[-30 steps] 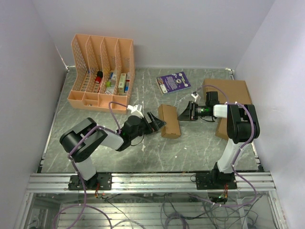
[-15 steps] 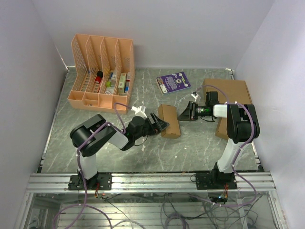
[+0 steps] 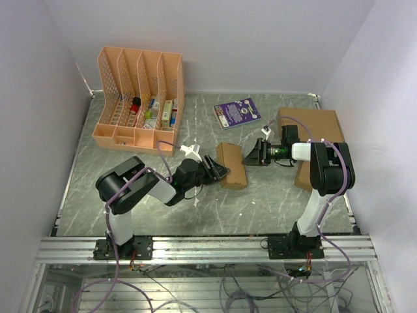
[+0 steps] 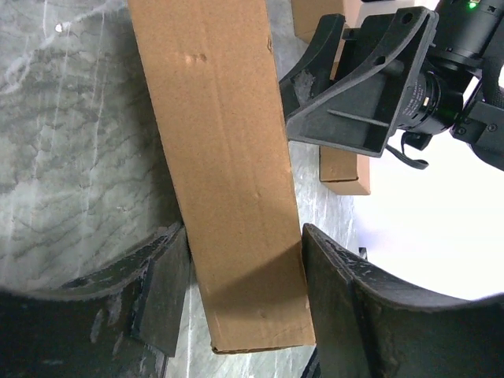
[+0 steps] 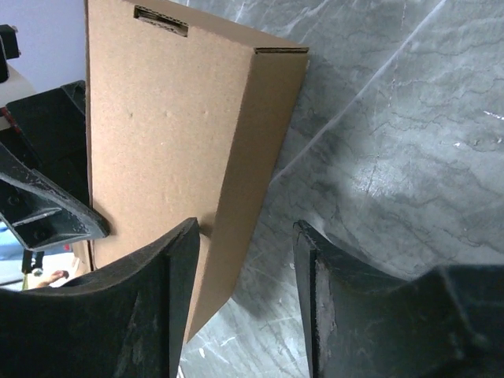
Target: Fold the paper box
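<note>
Left tool [image 4: 244,235] snug around plain paper box [image 4: 216,134], right tool [image 5: 246,227] slack alongside.

A peach slotted organizer [image 3: 138,98] stands well beyond the left claw [image 3: 220,171] on the grey marbled surface [image 3: 195,215]. A purple packet [image 3: 237,112] lies beyond the right claw [image 3: 251,156], and a large cardboard box [image 3: 311,127] sits to that claw's right.

This is a robotics lab test cell. Plain pale walls [image 3: 228,39] close in a grey marbled bench [image 3: 260,208] on three sides. Along the bench's near edge runs an aluminium rail [image 3: 208,248] with two robot arms bolted to it, the left arm [image 3: 124,189] and the right arm [image 3: 326,169]. Loose cables [image 3: 247,287] hang beneath. A peach desk organiser [image 3: 140,98] stands at the far left corner.
</note>
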Tool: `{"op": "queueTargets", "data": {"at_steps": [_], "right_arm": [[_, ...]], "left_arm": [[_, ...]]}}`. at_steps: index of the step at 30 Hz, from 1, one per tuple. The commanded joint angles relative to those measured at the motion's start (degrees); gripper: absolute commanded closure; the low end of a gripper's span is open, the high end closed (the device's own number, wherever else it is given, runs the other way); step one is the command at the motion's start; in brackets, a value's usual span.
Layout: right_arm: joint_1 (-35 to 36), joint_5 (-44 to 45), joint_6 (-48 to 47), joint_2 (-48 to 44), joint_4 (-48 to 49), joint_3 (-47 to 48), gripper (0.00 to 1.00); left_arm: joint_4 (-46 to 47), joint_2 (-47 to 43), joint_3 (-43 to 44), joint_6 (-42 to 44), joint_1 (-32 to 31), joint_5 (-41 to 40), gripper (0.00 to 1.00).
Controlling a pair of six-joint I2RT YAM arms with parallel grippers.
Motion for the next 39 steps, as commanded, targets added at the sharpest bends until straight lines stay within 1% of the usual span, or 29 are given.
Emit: {"op": "queueTargets", "data": {"at_steps": [1,5,8,11,15,20,22,25,29,32,39], "right_arm": [[-0.42,-1.77,-1.64,-1.27,-0.61,1.55,0.47],[-1.28,-5.32,-1.84,-2.79,0.02,1.57,0.4],[-2.31,-6.67,-3.39,-4.73,-1.59,2.35,0.38],[-3.39,-7.1,-5.12,-7.51,-3.57,2.62,0.37],[-4.53,-7.04,-6.22,-11.36,-4.31,2.62,0.37],[-5.25,-6.36,-6.9,-14.8,-4.48,2.27,0.37],[-5.28,-6.06,-6.22,-15.7,-3.8,1.81,0.37],[-5.37,-6.25,-6.02,-16.16,-3.64,1.67,0.36],[-5.46,-6.58,-6.09,-15.86,-4.01,1.9,0.36],[-5.52,-6.72,-5.74,-16.06,-3.54,1.68,0.36],[-5.54,-7.02,-5.69,-15.89,-3.59,1.73,0.36]], "left_arm": [[-1.76,-3.87,0.92,2.41,-0.28,-2.36,0.38],[-4.8,-6.85,0.01,3.76,-0.33,-3.4,0.41],[-8.06,-10.08,-0.62,5.37,-0.28,-4.05,0.41],[-13.89,-14.26,-0.76,8.01,-0.24,-5.11,0.41],[-25.74,-20.31,0.32,12.34,0.27,-6.62,0.41],[-43.8,-28.46,2.14,17.83,3.85,-7.43,0.41],[-51.56,-31.38,3.82,20.88,5.48,-7.92,0.42],[-62.9,-34.62,7.72,25.71,6.45,-11.19,0.42],[-74.65,-35.58,12.92,30.83,7.37,-14.95,0.42],[-79.69,-34.9,15.24,33.71,8.36,-16.4,0.42],[-91.41,-30.63,22.86,38.91,8.64,-24.42,0.43]]}}
